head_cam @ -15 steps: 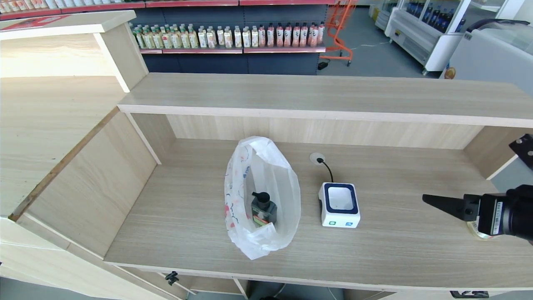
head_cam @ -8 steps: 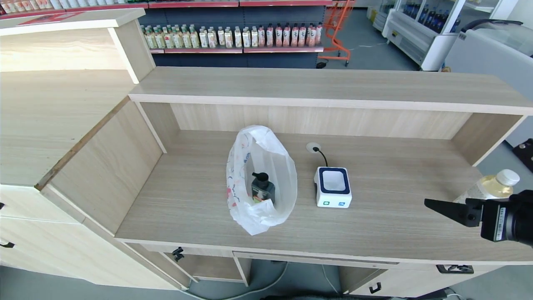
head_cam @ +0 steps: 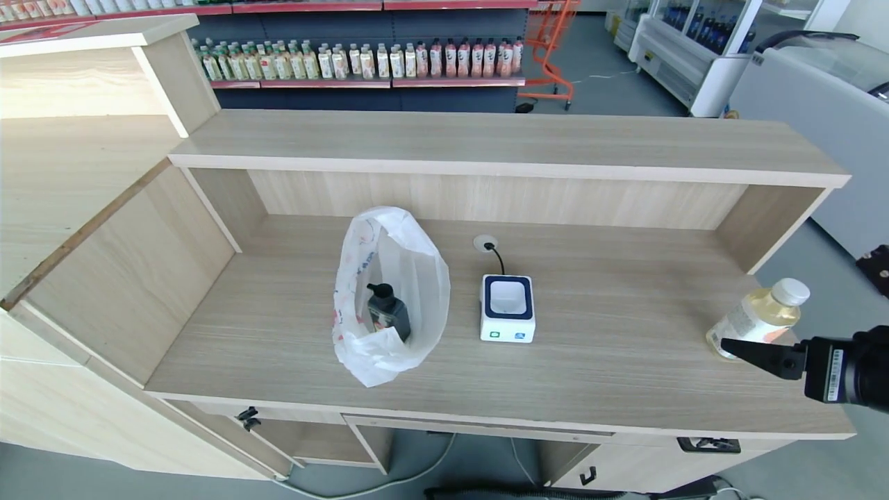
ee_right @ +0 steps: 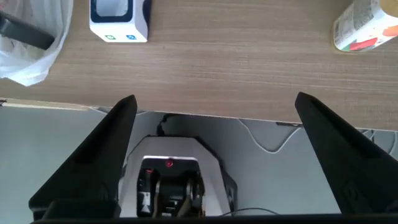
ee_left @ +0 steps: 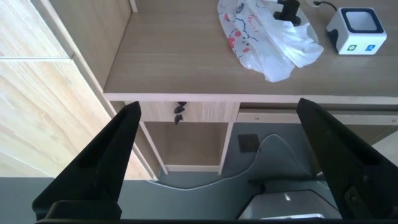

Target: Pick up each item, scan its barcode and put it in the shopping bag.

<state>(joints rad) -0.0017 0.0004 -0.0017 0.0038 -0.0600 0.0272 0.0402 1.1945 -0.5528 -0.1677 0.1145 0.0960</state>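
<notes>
- The pale wooden counter [head_cam: 625,375] has a raised shelf along its back and side walls at both ends.
- Behind it, store shelves [head_cam: 361,62] carry a long row of drink bottles, and chest freezers [head_cam: 799,83] stand off to the right.
- The shopping bag [head_cam: 417,278], thin white plastic with a red and blue print, stands open-mouthed a little left of the counter's middle, its lower end crumpled toward the front edge.
- The left gripper [ee_left: 217,106] hangs out in front of the counter near its left end, fingers spread wide with nothing between them.
- The right gripper [ee_right: 216,98] sits just off the front edge toward the right end, also spread wide and holding nothing.
- From the head view, one of its black fingers [head_cam: 753,349] points left, crossing in front of the foot of the clear bottle [head_cam: 753,319]. From the wrist view, that bottle stands farther in on the counter, outside the fingers.
- The clear bottle holds pale yellow liquid, has a white cap and a label, and stands upright near the counter's right end, well apart from the bag.
- The scanner [head_cam: 508,307], a white box with a dark blue frame around its top window, rests just right of the bag.
- A dark pump bottle [head_cam: 387,311] stands upright inside the bag.
- A black cable [head_cam: 497,260] runs from the scanner back to a round grommet [head_cam: 485,243] in the countertop.
</notes>
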